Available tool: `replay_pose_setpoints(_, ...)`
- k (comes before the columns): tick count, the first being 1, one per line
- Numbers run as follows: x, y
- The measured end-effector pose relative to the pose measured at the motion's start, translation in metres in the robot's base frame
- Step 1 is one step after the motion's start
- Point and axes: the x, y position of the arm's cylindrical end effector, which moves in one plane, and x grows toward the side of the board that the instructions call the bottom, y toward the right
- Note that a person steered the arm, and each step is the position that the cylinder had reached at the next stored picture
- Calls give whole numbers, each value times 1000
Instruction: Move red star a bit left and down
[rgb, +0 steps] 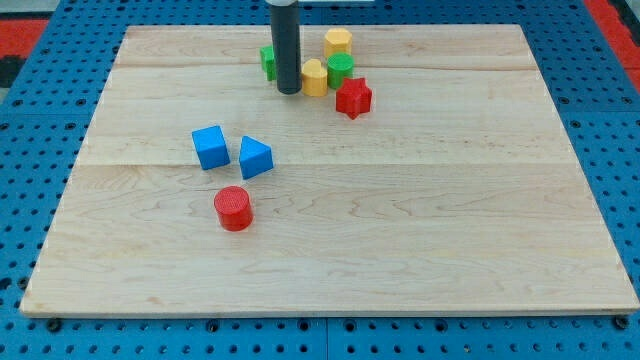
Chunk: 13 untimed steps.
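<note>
The red star lies on the wooden board near the view's top, right of centre. My tip stands to its left, right beside a yellow block that sits between them. A green block touches the star's upper left. My tip is not touching the red star.
A yellow hexagonal block sits above the green one. Another green block is partly hidden behind my rod. A blue cube, a blue triangular block and a red cylinder lie at the left centre.
</note>
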Motion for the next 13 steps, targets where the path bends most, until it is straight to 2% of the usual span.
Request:
replay_pose_setpoints(1, -14, -31)
replay_pose_setpoints(3, -21, -48)
replay_pose_setpoints(4, 16, -48)
replay_pose_setpoints(6, 40, -28)
replay_pose_setpoints(7, 87, 63)
replay_pose_setpoints(8, 74, 173)
replay_pose_setpoints(9, 34, 248)
replay_pose_setpoints(10, 2, 262)
replay_pose_setpoints(11, -30, 258)
replay_pose_setpoints(12, -49, 196)
replay_pose_setpoints(13, -25, 148)
